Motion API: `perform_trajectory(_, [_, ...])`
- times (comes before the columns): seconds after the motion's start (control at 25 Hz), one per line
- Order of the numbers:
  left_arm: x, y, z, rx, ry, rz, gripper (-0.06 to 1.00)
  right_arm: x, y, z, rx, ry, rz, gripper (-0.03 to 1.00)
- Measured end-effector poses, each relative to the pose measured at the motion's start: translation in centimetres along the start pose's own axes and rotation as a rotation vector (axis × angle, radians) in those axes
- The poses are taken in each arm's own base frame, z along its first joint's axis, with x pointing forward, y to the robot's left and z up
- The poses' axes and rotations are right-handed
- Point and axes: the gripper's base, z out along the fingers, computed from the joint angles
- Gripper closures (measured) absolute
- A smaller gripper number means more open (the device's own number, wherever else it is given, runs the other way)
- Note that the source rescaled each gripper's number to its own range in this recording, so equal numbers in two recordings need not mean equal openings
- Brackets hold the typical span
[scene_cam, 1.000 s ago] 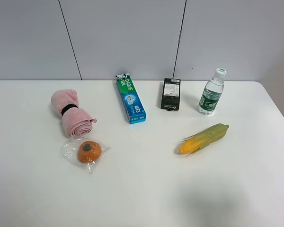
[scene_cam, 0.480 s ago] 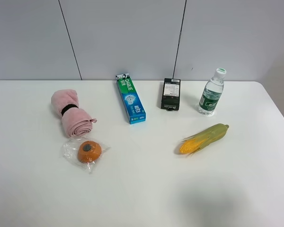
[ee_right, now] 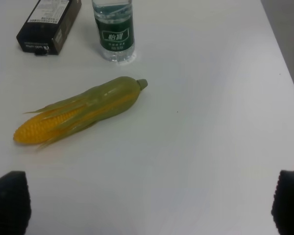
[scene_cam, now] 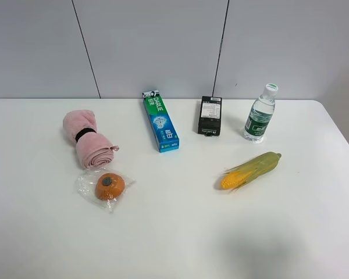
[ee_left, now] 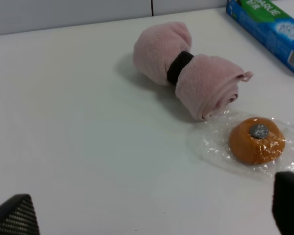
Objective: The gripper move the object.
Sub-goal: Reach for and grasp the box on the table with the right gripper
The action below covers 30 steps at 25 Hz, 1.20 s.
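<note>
The flat black box with a white label (scene_cam: 210, 115) lies at the back of the white table, between the blue-green toothpaste box (scene_cam: 160, 120) and the water bottle (scene_cam: 260, 113). It also shows in the right wrist view (ee_right: 49, 24). Neither arm shows in the exterior high view. My right gripper (ee_right: 148, 203) is open and empty, its fingertips (ee_right: 7, 200) wide apart, well short of the corn cob (ee_right: 78, 115) and the box. My left gripper (ee_left: 152, 215) is open and empty, with fingertips (ee_left: 290, 205) well short of the wrapped orange (ee_left: 257, 140).
A rolled pink towel (scene_cam: 87, 138) lies at the left, with the orange in clear plastic (scene_cam: 109, 186) in front of it. The corn cob (scene_cam: 251, 170) lies in front of the bottle. The table's right edge (ee_right: 284, 63) runs well to the right of the bottle.
</note>
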Motion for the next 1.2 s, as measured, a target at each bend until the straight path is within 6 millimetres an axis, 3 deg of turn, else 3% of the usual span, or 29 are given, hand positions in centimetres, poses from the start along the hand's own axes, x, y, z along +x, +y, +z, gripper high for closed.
perform_trajectory(0.88, [0.0,0.0,0.0,0.000,0.000,0.000,-0.06,-0.4,0.3,0.7,-0.038,0.049,0.033,-0.02])
perform_trajectory(1.04, [0.0,0.0,0.0,0.000,0.000,0.000,-0.06,-3.1,0.6,1.3,-0.071,0.126,0.056,0.06])
perform_trajectory(1.2, [0.0,0.0,0.0,0.000,0.000,0.000,-0.06,-7.5,0.5,1.6,-0.062,0.152,0.105,0.08])
